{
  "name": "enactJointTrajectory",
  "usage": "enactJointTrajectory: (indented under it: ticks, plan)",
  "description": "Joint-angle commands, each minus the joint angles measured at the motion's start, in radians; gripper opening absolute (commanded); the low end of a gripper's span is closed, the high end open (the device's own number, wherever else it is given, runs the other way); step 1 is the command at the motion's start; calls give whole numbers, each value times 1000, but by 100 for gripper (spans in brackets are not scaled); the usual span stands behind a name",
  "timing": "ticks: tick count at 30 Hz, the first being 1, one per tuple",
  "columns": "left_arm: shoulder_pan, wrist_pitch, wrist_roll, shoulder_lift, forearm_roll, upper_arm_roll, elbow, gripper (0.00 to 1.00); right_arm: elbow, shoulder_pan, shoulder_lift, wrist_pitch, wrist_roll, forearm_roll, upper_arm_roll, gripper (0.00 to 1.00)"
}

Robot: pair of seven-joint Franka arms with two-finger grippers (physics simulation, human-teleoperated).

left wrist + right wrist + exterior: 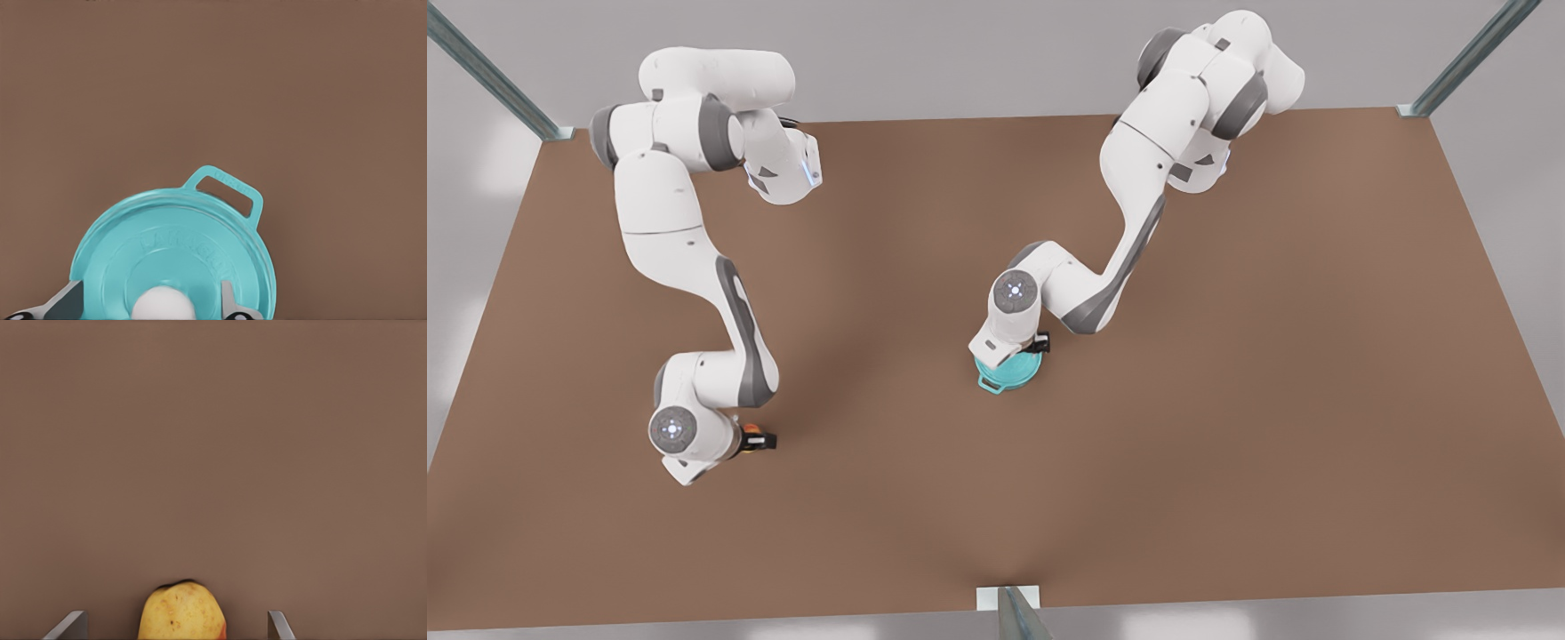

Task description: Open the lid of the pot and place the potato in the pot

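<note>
One blurred, unreadable pot lid [180, 257] embossing

Brown table [1227, 400], pale grey surround, metal corner struts [489, 71].

I'm working over a broad, flat, matte brown tabletop [1227, 400] with bare metal frame posts [1467, 62] at its far corners and another at the middle of its near edge. Two things sit directly on it. Near the middle stands the small round teal pot [996, 384] with loop handles, the flat teal pot lid with a white knob [180, 267] lying on its rim. Well apart, toward the front view's left, lies the little rounded yellow potato with a red-orange blotch [181, 612].
</note>
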Motion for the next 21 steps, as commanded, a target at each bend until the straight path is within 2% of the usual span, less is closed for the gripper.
enactJointTrajectory:
  ticks: [1,6,7,8,9,10,13,16,17,21]
  plan:
    - [0,21,-119,0,7,0,-5,100,4,0,8,11,-2,22,0,100]
    - [-2,20,-121,-3,9,0,-27,100,-7,1,14,11,-10,60,8,100]
    - [-2,14,-119,-6,9,0,-27,84,-9,1,14,11,-10,62,9,100]
    - [-2,7,-119,-9,9,0,-25,57,-15,1,14,11,-10,62,12,100]
    - [-2,1,-119,-11,17,0,-25,40,-15,0,12,10,-16,62,14,100]
    - [-2,-20,-112,-14,36,1,-18,33,-16,-2,12,10,-24,63,14,100]
    - [0,-48,-87,-17,46,1,-8,26,-25,-3,0,7,-55,79,14,100]
    - [4,-91,-81,-20,47,14,35,25,-39,-20,-17,-1,-73,77,14,100]
    - [38,-183,-49,-18,49,14,111,25,-45,-22,-22,-1,-78,77,14,100]
    - [276,-178,220,31,43,28,180,25,-71,-29,-35,-1,-96,79,14,99]
